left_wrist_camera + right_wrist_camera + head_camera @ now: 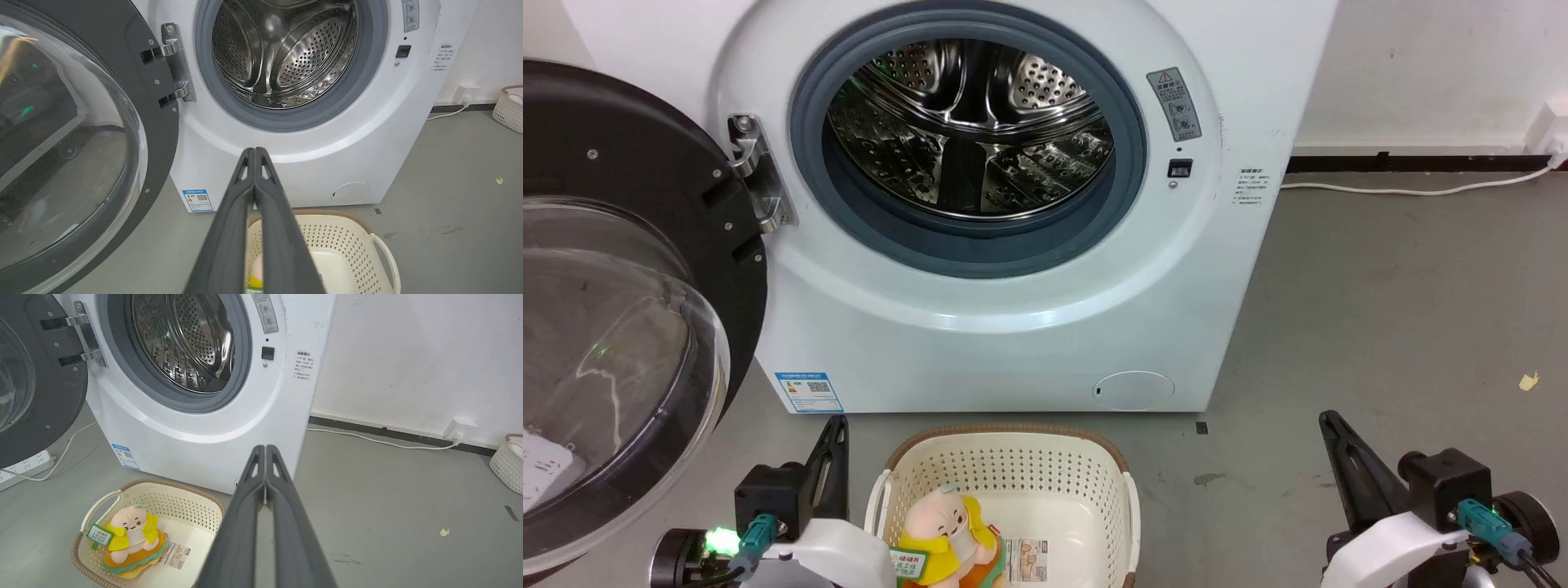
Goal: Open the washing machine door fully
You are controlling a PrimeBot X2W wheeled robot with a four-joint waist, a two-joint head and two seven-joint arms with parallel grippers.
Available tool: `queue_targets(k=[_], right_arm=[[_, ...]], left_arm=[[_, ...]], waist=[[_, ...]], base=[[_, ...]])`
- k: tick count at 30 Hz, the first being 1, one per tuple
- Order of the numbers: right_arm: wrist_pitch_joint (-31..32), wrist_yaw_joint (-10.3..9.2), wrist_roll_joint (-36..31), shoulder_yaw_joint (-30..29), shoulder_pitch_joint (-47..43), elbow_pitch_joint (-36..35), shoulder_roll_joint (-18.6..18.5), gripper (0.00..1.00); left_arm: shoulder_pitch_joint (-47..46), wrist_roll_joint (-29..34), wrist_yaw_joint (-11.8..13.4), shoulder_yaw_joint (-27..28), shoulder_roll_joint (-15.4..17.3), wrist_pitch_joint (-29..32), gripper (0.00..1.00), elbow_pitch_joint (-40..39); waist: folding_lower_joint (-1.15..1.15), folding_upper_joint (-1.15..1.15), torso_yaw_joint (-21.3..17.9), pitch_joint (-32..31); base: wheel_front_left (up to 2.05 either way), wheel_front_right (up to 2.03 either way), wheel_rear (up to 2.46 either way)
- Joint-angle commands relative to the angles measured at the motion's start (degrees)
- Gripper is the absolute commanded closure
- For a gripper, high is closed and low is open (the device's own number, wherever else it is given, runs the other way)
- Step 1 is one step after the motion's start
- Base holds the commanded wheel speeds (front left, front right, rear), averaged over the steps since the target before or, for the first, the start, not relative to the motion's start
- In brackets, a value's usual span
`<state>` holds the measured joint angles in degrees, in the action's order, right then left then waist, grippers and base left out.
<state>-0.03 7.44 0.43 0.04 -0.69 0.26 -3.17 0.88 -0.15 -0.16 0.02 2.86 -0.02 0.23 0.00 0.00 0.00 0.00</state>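
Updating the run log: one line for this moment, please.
door: wide open | drum: exposed | left gripper: shut, free | right gripper: shut, free

- Long dark tapered fingers (229, 232), slotted near the tips, are fitted to the left gripper (254, 152) and right gripper (265, 448).
- Wrists are covered by white shells (1384, 539).
- Teal plugs (1474, 516) are stuck in, and a green light (719, 539) is lit on the left one.
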Motion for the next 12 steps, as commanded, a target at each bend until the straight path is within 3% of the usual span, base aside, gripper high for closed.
queue_targets(k=[1,12], right_arm=[[0.0,0.05,-0.4,0.0,0.7,-0.3,0.3,1.00],[0.0,0.05,-0.4,0.0,0.7,-0.3,0.3,1.00]], left_arm=[[-0.9,0.1,0.2,0.0,0.0,0.0,1.00,-0.2],[-0.9,0.1,0.2,0.0,0.0,0.0,1.00,-0.2]], waist=[[0.00,0.00,0.0,0.0],[0.00,0.00,0.0,0.0]], base=[[0.00,0.00,0.00],[0.00,0.00,0.00]])
